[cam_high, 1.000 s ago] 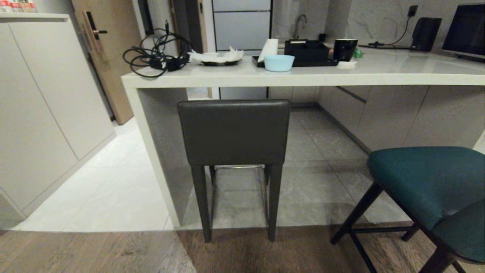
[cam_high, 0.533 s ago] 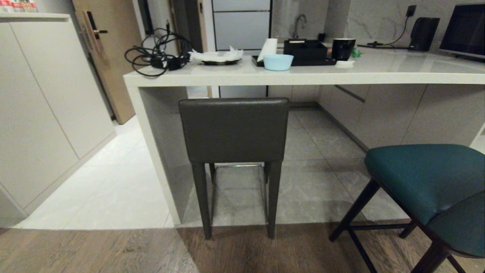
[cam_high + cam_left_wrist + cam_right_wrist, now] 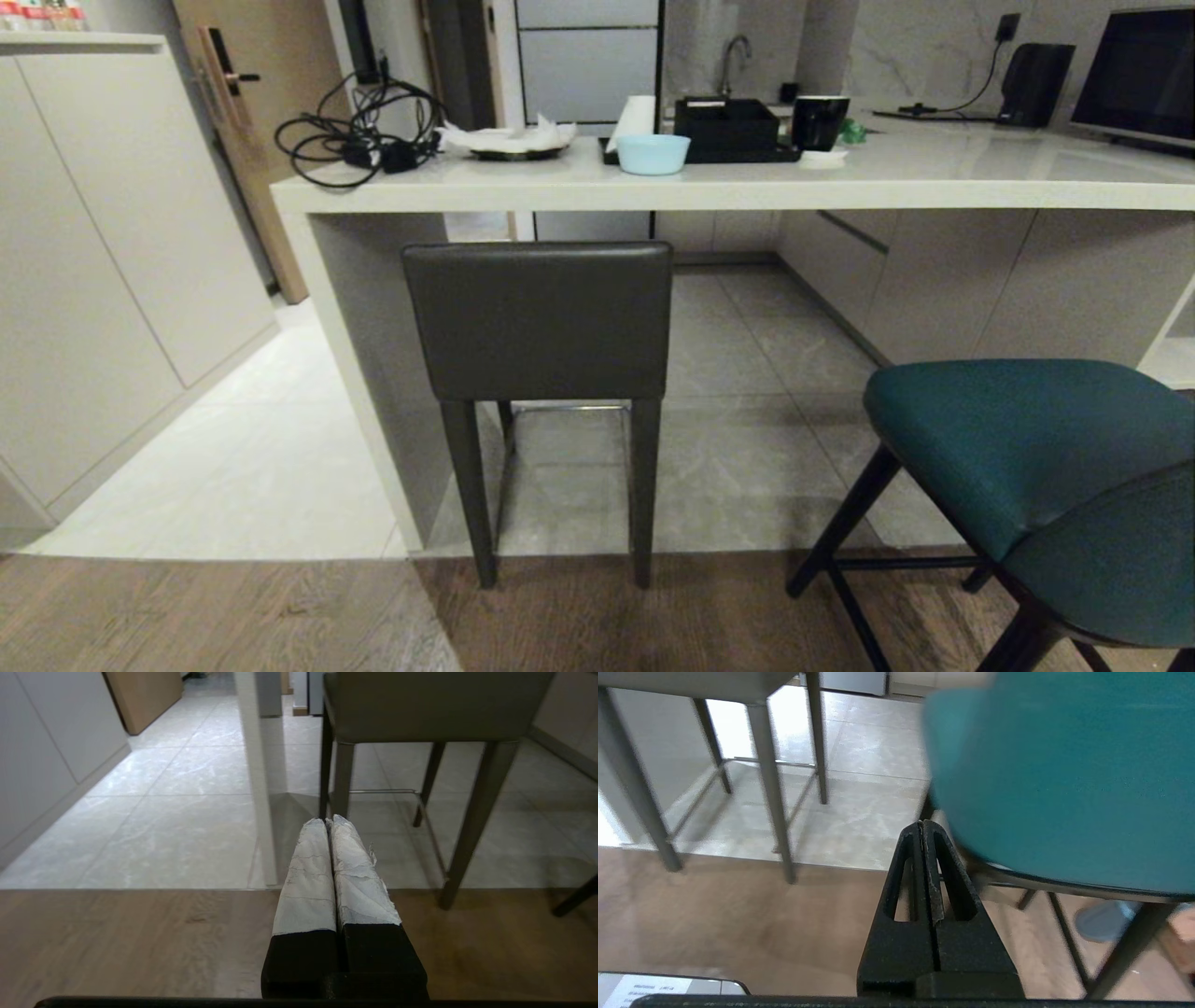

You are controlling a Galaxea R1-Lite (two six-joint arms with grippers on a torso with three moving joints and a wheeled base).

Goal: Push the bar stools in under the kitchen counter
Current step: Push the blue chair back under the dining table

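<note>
The dark grey stool [image 3: 540, 322] stands tucked at the kitchen counter [image 3: 709, 194], its back just below the stone edge, beside the white side panel: that one looks done. The teal stool [image 3: 1027, 448] is left, out on the wood floor, clear of the counter, with open tile ahead under the top. My left gripper [image 3: 329, 823] and right gripper [image 3: 923, 826] hang low, fingers pressed together, holding nothing
</note>
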